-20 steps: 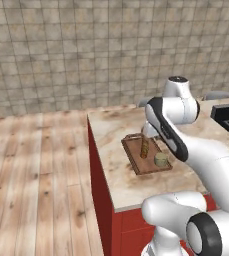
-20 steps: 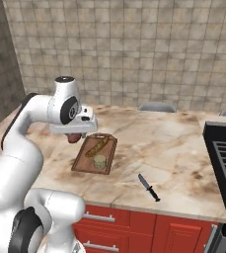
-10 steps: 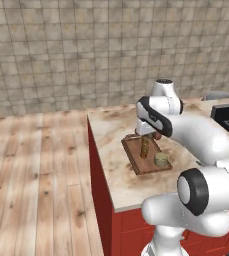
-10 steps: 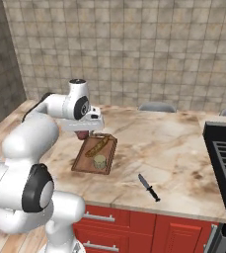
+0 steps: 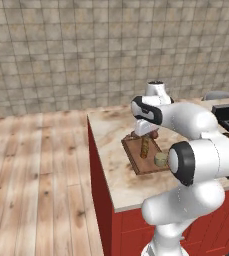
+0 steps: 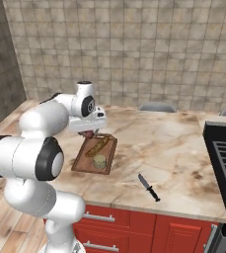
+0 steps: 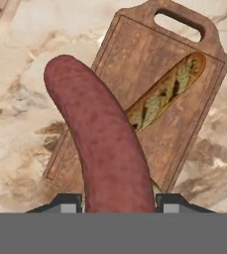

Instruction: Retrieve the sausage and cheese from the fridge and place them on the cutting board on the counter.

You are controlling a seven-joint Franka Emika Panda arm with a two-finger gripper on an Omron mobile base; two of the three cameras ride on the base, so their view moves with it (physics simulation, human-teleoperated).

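The gripper (image 7: 119, 201) clasps the sausage (image 7: 102, 141) at one end, above the cutting board (image 7: 184, 124) on the counter (image 6: 173, 143). The link appears light, smooth, slightly yielding; a mid-length hold would steady it.

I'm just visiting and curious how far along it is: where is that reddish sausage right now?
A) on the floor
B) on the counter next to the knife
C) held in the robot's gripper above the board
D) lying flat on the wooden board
C: in the hand view the sausage rises from between the gripper's fingertips, over the cutting board.
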